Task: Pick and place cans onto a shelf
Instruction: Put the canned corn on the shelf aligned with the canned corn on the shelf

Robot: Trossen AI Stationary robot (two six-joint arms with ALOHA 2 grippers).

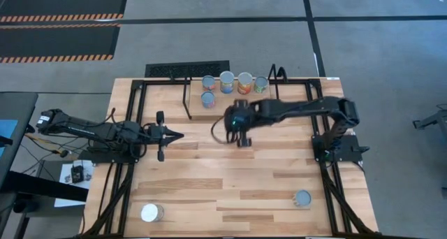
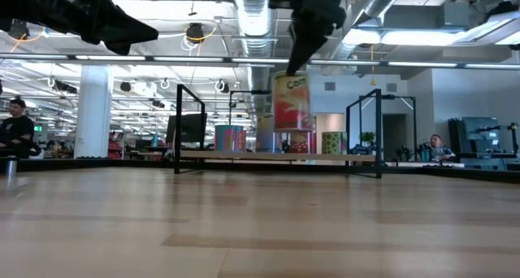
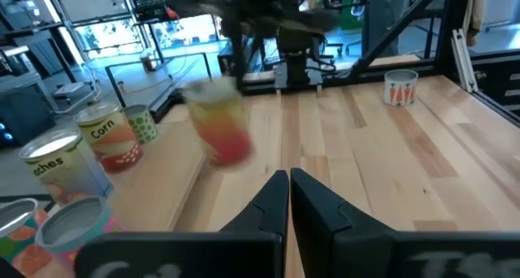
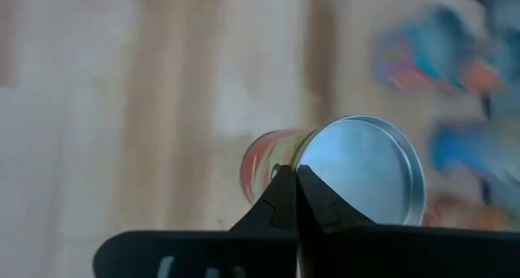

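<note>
My right gripper [image 1: 242, 135] is shut on a can with a red and yellow label [image 2: 291, 103] and a silvery top [image 4: 366, 171]. It holds the can in the air just in front of the shelf [image 1: 195, 114]. In the high view the arm hides this can. Several cans [image 1: 226, 82] stand upright on the light-wood shelf. My left gripper [image 1: 174, 135] is shut and empty over the table, left of the held can. Its closed fingers show in the left wrist view [image 3: 288, 198], with the held can [image 3: 219, 130] beyond them. My right gripper holds the can at the edge of its top rim [image 4: 302, 158]; its fingertips [image 4: 284, 188] cover the exact spot. The fingers come down at a slant from above [image 2: 299, 54]. The can hangs below them, nearly upright and clear of the table.
Two more cans stand on the table near its front edge: a white-topped one at the left [image 1: 151, 212] and a blue-grey-topped one at the right [image 1: 302, 198]. Black rod uprights [image 1: 188, 99] rise at the shelf's ends. Black frame rails run along both table sides.
</note>
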